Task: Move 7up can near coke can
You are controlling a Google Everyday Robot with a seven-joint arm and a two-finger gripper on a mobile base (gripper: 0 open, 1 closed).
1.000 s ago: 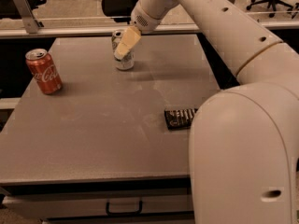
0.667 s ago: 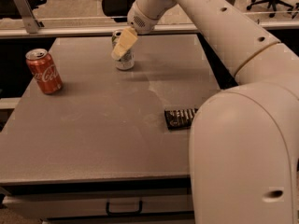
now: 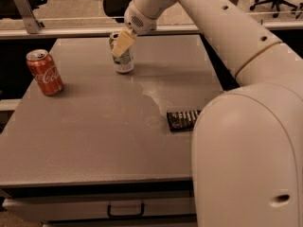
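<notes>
The 7up can (image 3: 125, 64), pale silvery with a silver top, stands at the far middle of the grey table (image 3: 94, 136). My gripper (image 3: 119, 48) comes down on it from the upper right. One tan finger (image 3: 123, 42) lies across the can's front upper part, and the jaws are closing on the can. The coke can (image 3: 44, 73), red with white script, stands upright near the table's left edge, well apart from the 7up can.
A flat black object (image 3: 182, 119) lies on the table's right side, partly hidden by my white arm (image 3: 246, 141). A drawer handle (image 3: 125, 211) shows below the front edge. A rail (image 3: 71, 30) and office chairs stand behind the table.
My gripper has shifted a little to the left, and the 7up can has moved slightly left with it. The coke can has not moved.
</notes>
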